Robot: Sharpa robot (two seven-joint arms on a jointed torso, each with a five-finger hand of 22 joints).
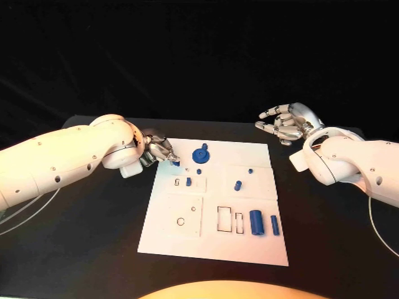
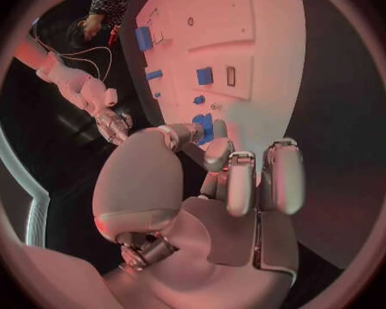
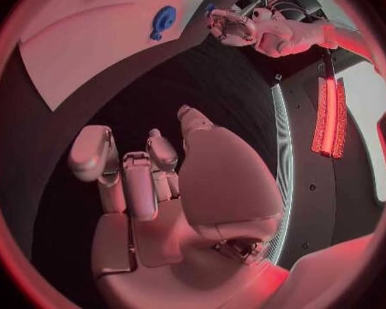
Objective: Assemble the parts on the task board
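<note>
The white task board (image 1: pixel 173 240) lies in the middle of the black table. My left hand (image 1: pixel 158 151) hovers at the board's far left corner and pinches a small blue part (image 1: pixel 175 163) at its fingertips. Just beside it a round blue part (image 1: pixel 201 154) sits on the board, also seen as the round blue part (image 3: pixel 163 19) from the right wrist. Two blue cylinders (image 1: pixel 255 222) lie near the board's right edge, and smaller blue parts (image 1: pixel 238 184) sit mid-board. My right hand (image 1: pixel 289 123) hangs off the board's far right corner, fingers apart, holding nothing.
Black table surface surrounds the board (image 2: pixel 244 34) on all sides. Empty cut-outs (image 1: pixel 225 219) and a small ring slot (image 1: pixel 181 221) mark the near half of the board. Cables trail off the table at both sides.
</note>
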